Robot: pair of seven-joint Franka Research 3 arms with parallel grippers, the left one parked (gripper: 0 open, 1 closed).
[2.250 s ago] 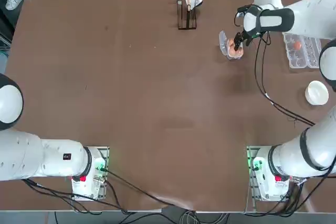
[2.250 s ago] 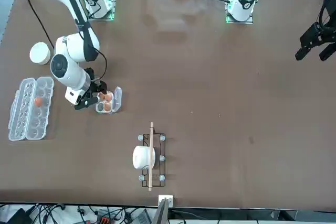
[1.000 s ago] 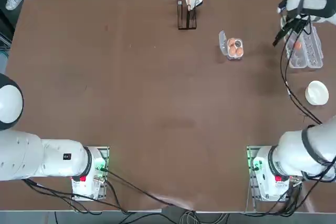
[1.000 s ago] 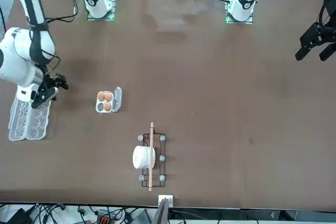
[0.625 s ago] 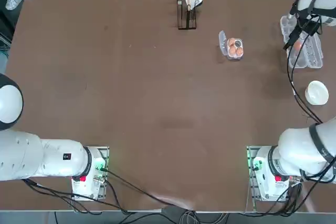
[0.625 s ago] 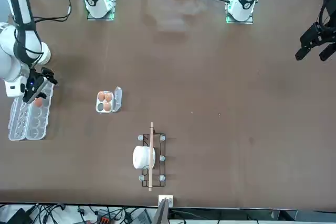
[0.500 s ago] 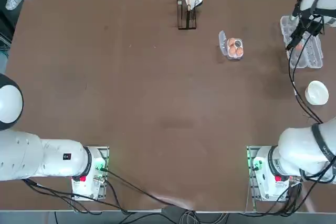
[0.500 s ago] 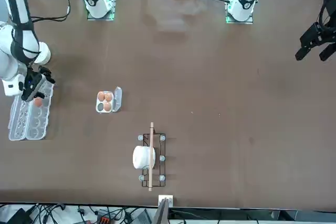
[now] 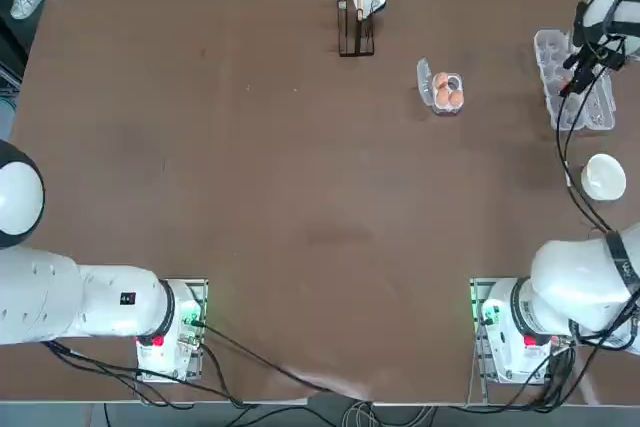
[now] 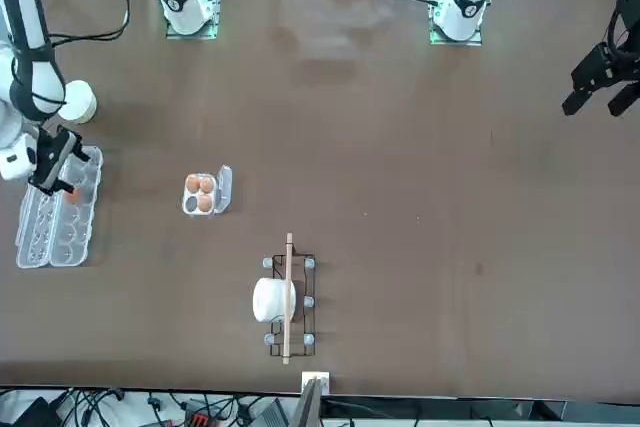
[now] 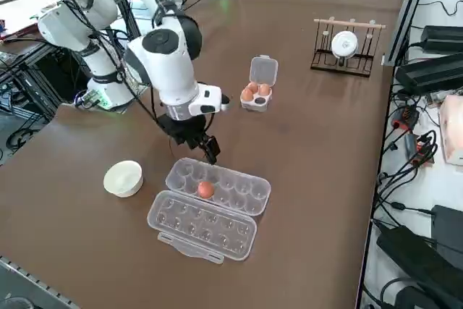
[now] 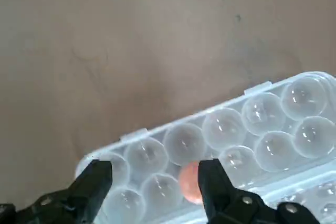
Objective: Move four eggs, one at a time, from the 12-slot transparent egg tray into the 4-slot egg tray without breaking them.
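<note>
12-slot transparent egg tray lengthwise toward robot

I can't read any text, label, brand or number anywhere in these views; the egg trays, the bowl and the arms carry no writing I can make out from here

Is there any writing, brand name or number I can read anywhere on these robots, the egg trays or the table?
None can be read.
Left arm's small dark label: too small to read.
Long egg tray, small egg tray, white bowl, right gripper over the long tray: no text shows.
</note>
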